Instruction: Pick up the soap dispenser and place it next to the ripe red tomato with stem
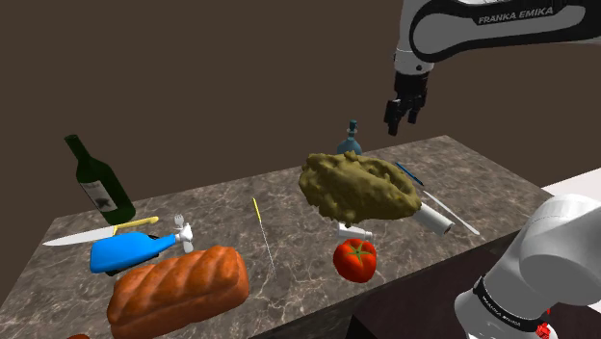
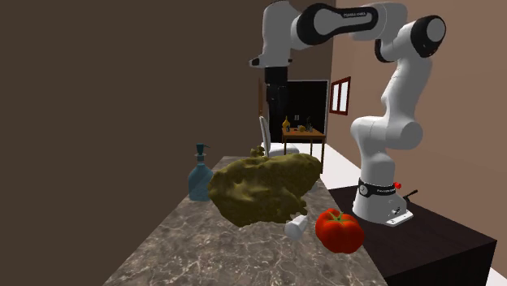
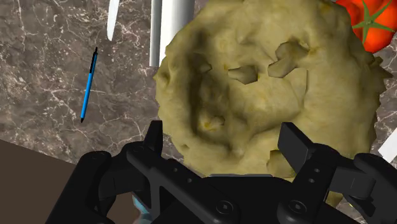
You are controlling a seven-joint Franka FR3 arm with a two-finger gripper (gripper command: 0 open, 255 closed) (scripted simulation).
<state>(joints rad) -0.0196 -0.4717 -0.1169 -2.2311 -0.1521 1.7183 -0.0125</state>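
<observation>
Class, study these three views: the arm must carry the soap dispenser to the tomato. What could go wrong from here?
1. The soap dispenser stands close behind the big lumpy yellow-brown mass; the open hand might bump the mass on a descent.
2. The tomato sits near the counter's front edge with a white cylinder beside it, so the placing might knock either.

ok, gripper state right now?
Black two-finger gripper: open, fingers apart, holding nothing.
</observation>
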